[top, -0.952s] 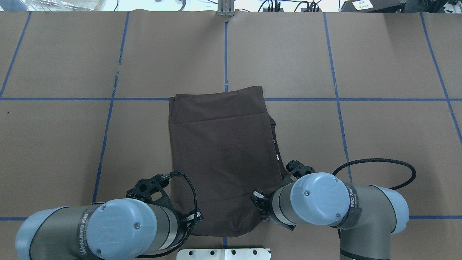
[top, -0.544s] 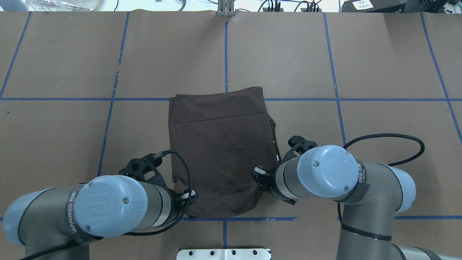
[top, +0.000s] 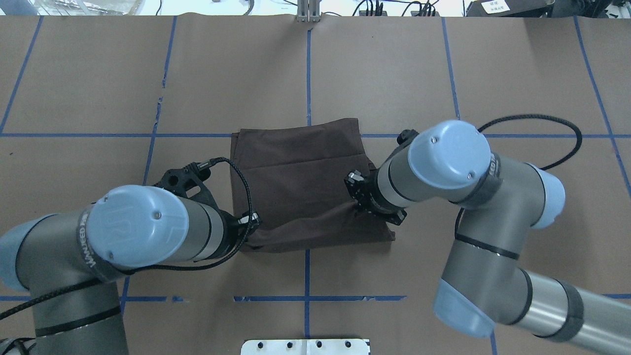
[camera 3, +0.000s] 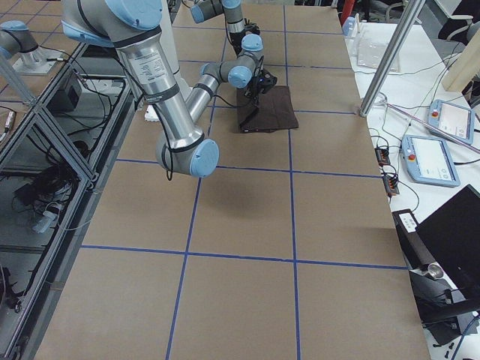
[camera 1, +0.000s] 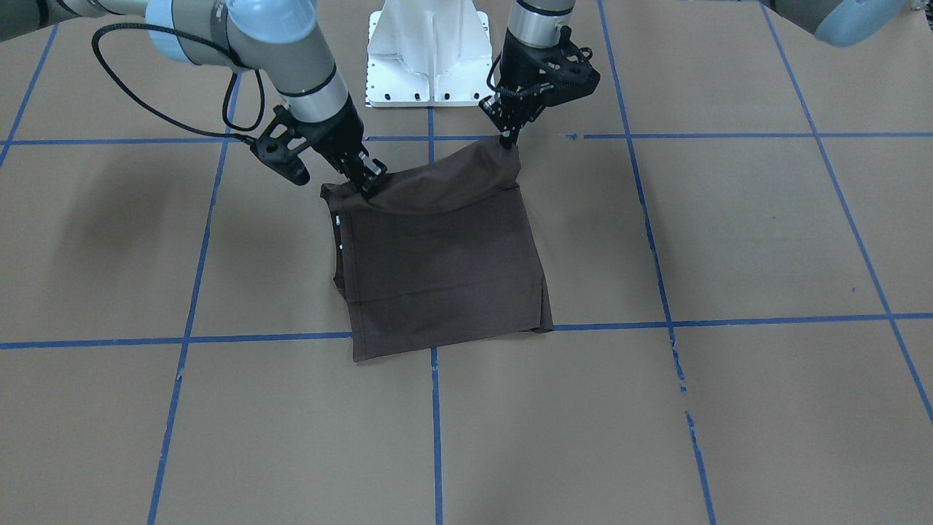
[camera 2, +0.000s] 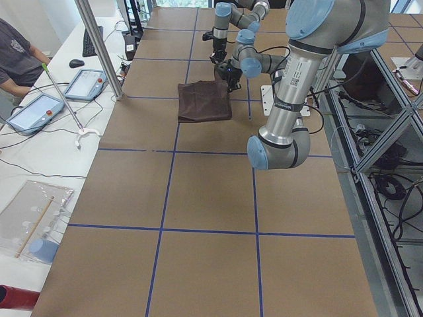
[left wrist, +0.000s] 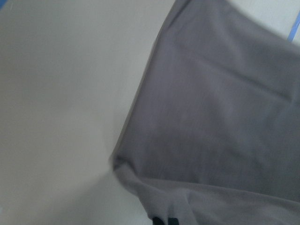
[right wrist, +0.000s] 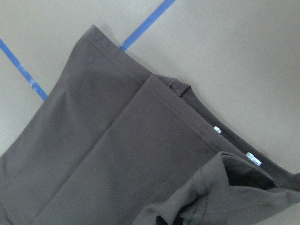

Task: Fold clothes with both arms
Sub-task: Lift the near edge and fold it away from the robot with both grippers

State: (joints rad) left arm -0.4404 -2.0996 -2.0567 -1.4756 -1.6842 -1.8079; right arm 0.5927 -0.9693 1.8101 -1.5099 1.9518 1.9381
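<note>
The dark brown T-shirt (top: 300,172) lies folded into a rectangle at the table's middle; it also shows in the front view (camera 1: 437,255). Its edge nearest the robot is lifted. My left gripper (camera 1: 506,140) is shut on the left near corner, mostly hidden under its wrist in the overhead view (top: 249,228). My right gripper (camera 1: 362,182) is shut on the right near corner and also shows in the overhead view (top: 359,204). The raised edge sags between them. White neck labels (right wrist: 215,130) show along the shirt's right side.
The white pedestal base (camera 1: 430,51) stands behind the shirt at the robot's edge. Blue tape lines (top: 308,64) grid the brown table cover. A metal post (camera 2: 99,46), tablets (camera 2: 33,109) and a seated person (camera 2: 16,53) are at the far side.
Both arms have moved away from the base, carrying the shirt's near edge up and forward over the rest. The shirt now covers less table towards the robot.
</note>
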